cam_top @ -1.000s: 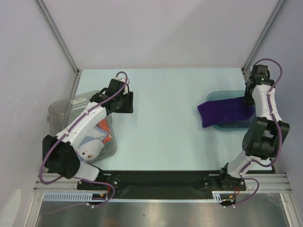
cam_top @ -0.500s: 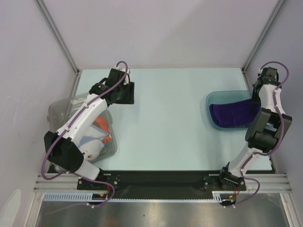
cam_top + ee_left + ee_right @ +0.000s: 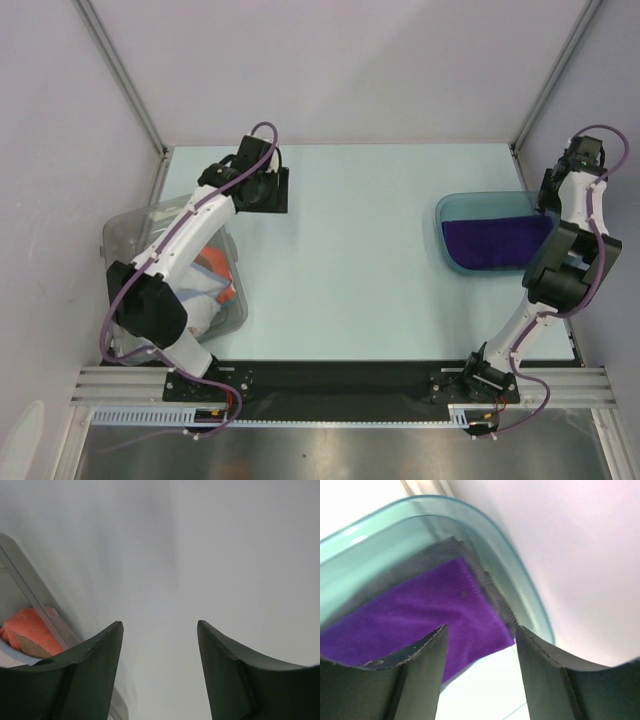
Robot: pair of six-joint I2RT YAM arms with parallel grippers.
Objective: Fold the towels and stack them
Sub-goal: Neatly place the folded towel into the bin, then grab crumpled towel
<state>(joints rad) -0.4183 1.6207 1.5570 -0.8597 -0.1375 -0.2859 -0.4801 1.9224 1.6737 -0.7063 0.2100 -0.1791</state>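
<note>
Right claw (image 3: 480, 630) is open: its two dark fingers (image 3: 420, 675) stand apart and nothing is between them. It hangs over the right end of the teal tray (image 3: 445, 215), near its back corner, and it touches no cloth. Inside the tray lies the purple towel (image 3: 495, 243), folded flat and covering most of the bottom. Under it, at the right end of the tray, the edge of a grey towel (image 3: 490, 587) shows, so the purple one lies on top of the grey one. Left claw (image 3: 159, 625) is also open and empty, its fingers (image 3: 85, 680) apart over the bare pale table (image 3: 350, 250). It is well apart from the tray, far to its left and a little further back. Also far to the left of the tray stands a clear plastic bin (image 3: 125, 230), and part of the left arm crosses above it. In the bin lie an orange towel (image 3: 213, 268) and a pale towel (image 3: 212, 291), both crumpled and not folded, touching each other.
</note>
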